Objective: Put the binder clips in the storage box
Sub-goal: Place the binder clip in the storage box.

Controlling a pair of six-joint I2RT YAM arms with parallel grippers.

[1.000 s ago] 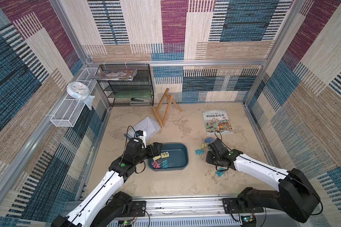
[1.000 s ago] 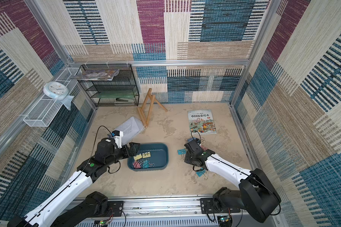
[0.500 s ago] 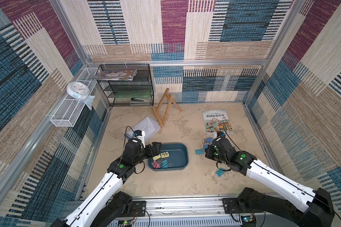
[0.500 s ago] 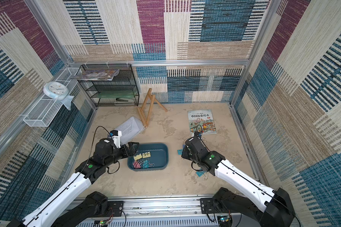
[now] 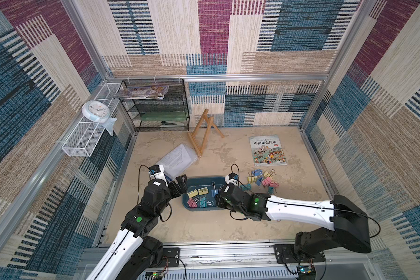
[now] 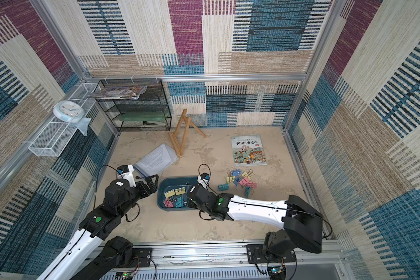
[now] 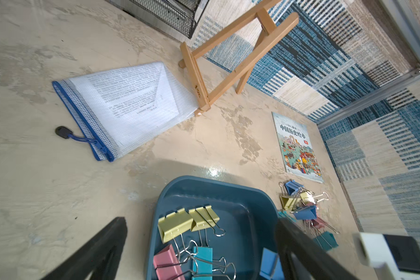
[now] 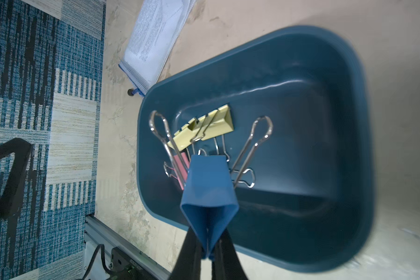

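Blue binder clip [image 8: 209,191] is clamped in right end effector [image 8: 207,247], above storage box [image 8: 289,121]. Left end effector [image 5: 180,184] is held wide open beside the box. Loose binder clips [image 5: 262,179] are piled on surface [image 5: 204,225] near the box.

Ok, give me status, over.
Right end effector shut on blue clip, above storage box. Left end effector open at box's rim. Loose clips on table near book. Nothing blocking.
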